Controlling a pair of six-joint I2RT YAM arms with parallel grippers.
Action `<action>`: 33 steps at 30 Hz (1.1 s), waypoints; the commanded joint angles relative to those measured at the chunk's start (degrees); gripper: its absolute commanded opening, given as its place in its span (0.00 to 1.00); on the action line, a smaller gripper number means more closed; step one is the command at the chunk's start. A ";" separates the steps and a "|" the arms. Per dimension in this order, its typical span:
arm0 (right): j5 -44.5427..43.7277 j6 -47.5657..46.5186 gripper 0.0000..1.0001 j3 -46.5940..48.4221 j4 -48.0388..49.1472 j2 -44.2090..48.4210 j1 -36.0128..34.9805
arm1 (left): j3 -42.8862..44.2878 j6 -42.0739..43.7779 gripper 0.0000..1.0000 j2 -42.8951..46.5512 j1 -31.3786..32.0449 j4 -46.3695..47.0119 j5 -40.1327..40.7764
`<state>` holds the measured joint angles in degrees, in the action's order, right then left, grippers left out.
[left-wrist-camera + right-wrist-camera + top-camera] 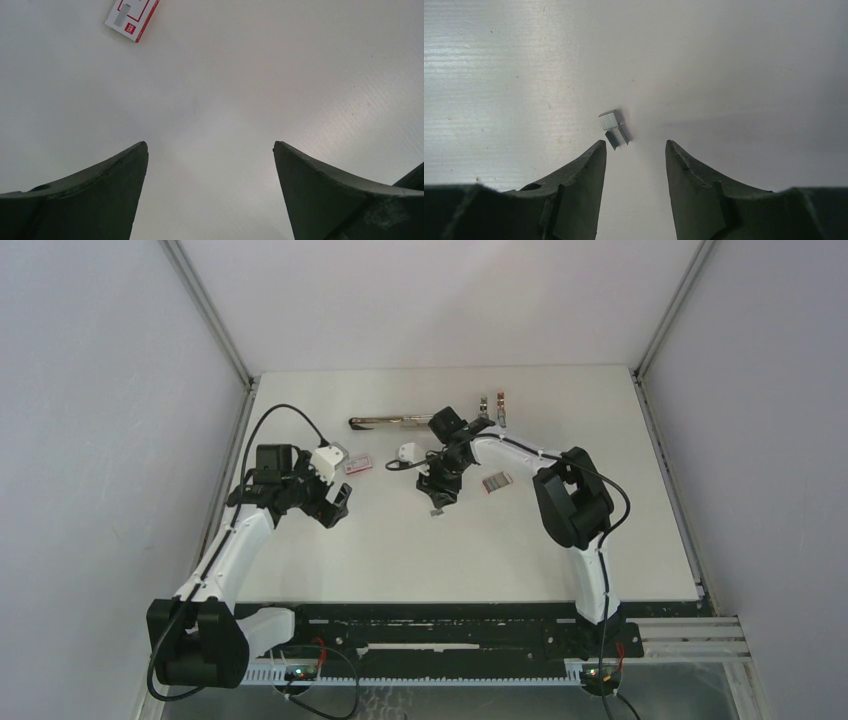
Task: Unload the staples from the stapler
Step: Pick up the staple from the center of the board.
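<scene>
The stapler lies flat at the back of the table, its silver-grey body running left to right, its right end partly hidden behind my right arm. My right gripper hangs in front of it, pointing down at the table. In the right wrist view this gripper is open and empty. Two tiny silver staples lie on the table just ahead of its left fingertip, and show as a speck from above. My left gripper is open and empty over bare table.
A small pink-and-white box lies between the arms and shows in the left wrist view. A pinkish-grey striped piece lies right of my right gripper. Two short clip-like pieces lie at the back.
</scene>
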<state>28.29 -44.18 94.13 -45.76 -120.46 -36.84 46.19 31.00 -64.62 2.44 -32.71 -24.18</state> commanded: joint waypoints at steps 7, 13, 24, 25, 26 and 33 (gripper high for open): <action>-2.12 -1.70 0.45 -0.35 1.52 -1.59 -1.56 | 0.34 0.64 1.00 0.73 -0.58 0.38 -0.69; -3.65 -1.67 0.43 -0.26 1.91 -2.39 -2.00 | 0.38 0.64 1.00 0.82 -0.52 0.44 -0.70; -4.65 -1.68 0.39 -0.25 2.34 -3.00 -2.12 | 0.32 0.73 1.00 0.80 -0.64 0.42 -0.78; -4.68 -1.62 0.38 -0.25 2.30 -2.94 -2.10 | 0.38 0.73 1.00 0.74 -0.67 0.40 -0.78; -4.68 -1.67 0.38 -0.26 2.21 -2.96 -2.10 | 0.34 0.73 1.00 0.75 -0.63 0.43 -0.78; -4.09 -1.68 0.31 -0.26 1.60 -3.19 -2.10 | 0.32 0.74 1.00 0.81 -0.65 0.30 -0.78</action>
<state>23.59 -45.08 93.78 -44.69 -123.28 -38.41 46.19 31.03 -64.62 2.44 -32.71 -24.18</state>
